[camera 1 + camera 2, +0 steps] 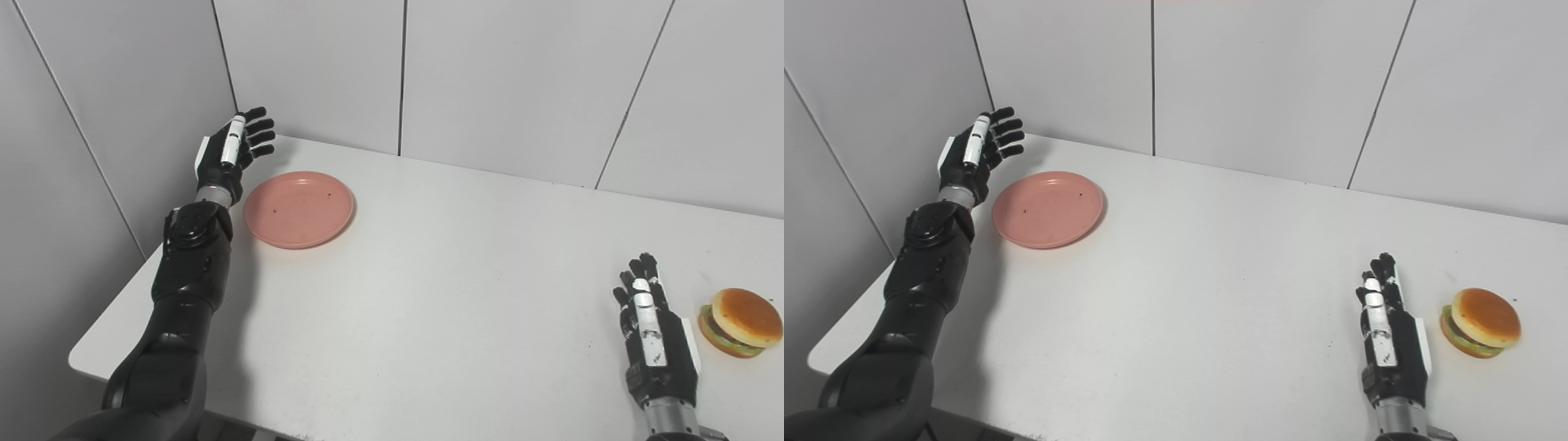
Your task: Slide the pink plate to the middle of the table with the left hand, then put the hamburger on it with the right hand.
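Left eye view: left hand (236, 150) stood empty, fingers spread, just outside pink plate (298, 209) at table's (429, 294) far-left corner, prob. set to push it inward. Right hand (652, 334) waited empty, fingers extended, beside hamburger (741, 322), not touching.

White table (429, 294), pale panelled walls (520, 79), apparently even lighting

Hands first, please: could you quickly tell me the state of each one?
Left hand: open, holding nothing, beside the pink plate.
Right hand: open, holding nothing, beside the hamburger.
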Robot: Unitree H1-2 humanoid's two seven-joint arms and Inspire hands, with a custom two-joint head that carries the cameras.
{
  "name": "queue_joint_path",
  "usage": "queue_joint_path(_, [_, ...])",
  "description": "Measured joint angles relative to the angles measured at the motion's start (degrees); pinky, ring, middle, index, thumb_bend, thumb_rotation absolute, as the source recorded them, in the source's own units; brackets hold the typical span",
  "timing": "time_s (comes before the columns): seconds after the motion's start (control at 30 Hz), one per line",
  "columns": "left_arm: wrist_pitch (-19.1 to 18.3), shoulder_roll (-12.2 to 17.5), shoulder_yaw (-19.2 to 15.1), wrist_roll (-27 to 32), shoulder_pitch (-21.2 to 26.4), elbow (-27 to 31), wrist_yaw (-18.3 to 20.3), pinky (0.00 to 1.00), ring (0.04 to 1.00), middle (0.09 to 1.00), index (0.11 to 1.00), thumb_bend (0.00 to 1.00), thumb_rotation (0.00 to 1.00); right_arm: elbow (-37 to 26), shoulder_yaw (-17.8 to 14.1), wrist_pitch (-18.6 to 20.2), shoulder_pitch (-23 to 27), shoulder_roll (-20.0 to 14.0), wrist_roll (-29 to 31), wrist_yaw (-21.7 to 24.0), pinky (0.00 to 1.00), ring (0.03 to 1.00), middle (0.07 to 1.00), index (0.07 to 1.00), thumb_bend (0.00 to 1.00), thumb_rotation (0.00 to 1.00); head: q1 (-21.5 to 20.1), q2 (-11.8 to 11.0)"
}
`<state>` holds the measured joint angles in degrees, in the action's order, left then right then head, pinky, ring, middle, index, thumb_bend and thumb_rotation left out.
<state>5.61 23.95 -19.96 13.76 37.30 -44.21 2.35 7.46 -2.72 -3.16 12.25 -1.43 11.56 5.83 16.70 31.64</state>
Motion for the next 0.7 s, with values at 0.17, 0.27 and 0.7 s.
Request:
queue_joint_path(0.17, [2.9, 1.0, 0.2, -0.4, 1.4, -5.6, -0.9, 0.72, 0.745, 0.731, 0.704, 0.25, 0.94, -0.4, 0.1, 0.0, -0.2, 0.0, 0.1, 0.1, 1.0, 1.0, 1.0, 1.0, 0.58, 0.78, 0.0, 0.2])
queue_joint_path(0.27, [5.5, 1.9, 0.4, -0.3, 2.1, -10.4, -0.3, 0.72, 0.741, 0.722, 0.699, 0.25, 0.97, -0.4, 0.1, 0.0, -0.2, 0.3, 0.0, 0.0, 1.0, 1.0, 1.0, 1.0, 0.57, 0.79, 0.0, 0.2])
queue_joint_path(0.7, [6.6, 1.5, 0.1, 0.7, 2.2, -14.5, -2.3, 0.74, 0.762, 0.745, 0.708, 0.23, 0.94, -0.6, 0.0, 0.1, -0.3, 0.3, -0.6, -0.2, 1.0, 1.0, 1.0, 1.0, 0.57, 0.79, 0.0, 0.4])
